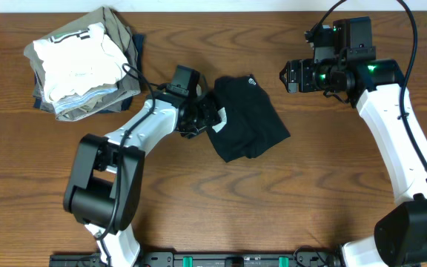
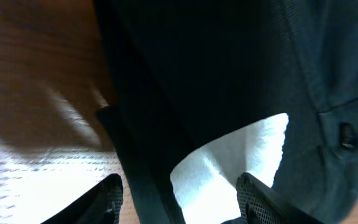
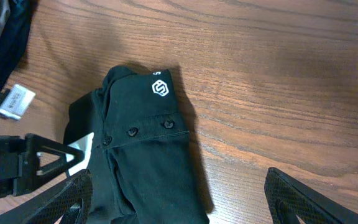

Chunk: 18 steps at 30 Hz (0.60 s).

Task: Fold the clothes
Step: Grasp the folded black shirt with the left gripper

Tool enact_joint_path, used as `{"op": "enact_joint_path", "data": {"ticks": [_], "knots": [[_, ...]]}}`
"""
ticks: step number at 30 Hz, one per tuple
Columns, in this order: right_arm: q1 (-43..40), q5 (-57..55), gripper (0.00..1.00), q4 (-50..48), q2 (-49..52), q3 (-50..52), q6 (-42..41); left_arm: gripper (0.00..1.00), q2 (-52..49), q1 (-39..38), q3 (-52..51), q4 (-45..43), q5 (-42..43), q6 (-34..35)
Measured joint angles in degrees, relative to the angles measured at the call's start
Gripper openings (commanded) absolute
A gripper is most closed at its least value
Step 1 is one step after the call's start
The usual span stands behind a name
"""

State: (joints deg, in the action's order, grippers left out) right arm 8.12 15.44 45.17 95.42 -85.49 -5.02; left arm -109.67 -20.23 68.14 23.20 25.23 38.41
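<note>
The black garment (image 1: 247,119) is laid folded at the middle of the wooden table (image 1: 310,193). The jaws of the left gripper (image 1: 204,119) are spread around its white label (image 2: 229,162), seemingly not pinching it. The right gripper (image 1: 289,76) is held wide open, apart from the garment.

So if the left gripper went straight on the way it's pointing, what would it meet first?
The black garment, at its white label, right ahead between the left gripper's open jaws. Depth is unclear; it may be touching the fabric.
</note>
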Motion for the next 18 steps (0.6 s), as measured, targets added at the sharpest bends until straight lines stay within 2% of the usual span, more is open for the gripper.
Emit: {"op": "enact_joint_path", "data": {"ticks": [10,12,13,14,15,18], "knots": [[0.0,-1.0,0.88,0.3,0.0,0.0,0.0,0.6,-2.6,-2.5,0.0,-5.0,-0.2,3.2],[0.0,-1.1,0.88,0.4,0.0,0.0,0.0,0.51,-3.0,-2.9,0.0,-6.1,-0.1,4.2],[0.0,-1.2,0.88,0.4,0.0,0.0,0.0,0.39,-3.2,-3.1,0.0,-6.9,-0.2,5.1],[0.0,-1.2,0.88,0.4,0.0,0.0,0.0,0.2,-3.5,-3.2,0.0,-7.5,-0.2,5.7],[0.0,-1.2,0.88,0.4,0.0,0.0,0.0,0.06,-3.7,-3.3,0.0,-8.0,-0.1,6.3],[0.0,-1.4,0.87,0.4,0.0,0.0,0.0,0.06,-4.1,-3.2,0.0,-9.8,0.1,6.8]]}}
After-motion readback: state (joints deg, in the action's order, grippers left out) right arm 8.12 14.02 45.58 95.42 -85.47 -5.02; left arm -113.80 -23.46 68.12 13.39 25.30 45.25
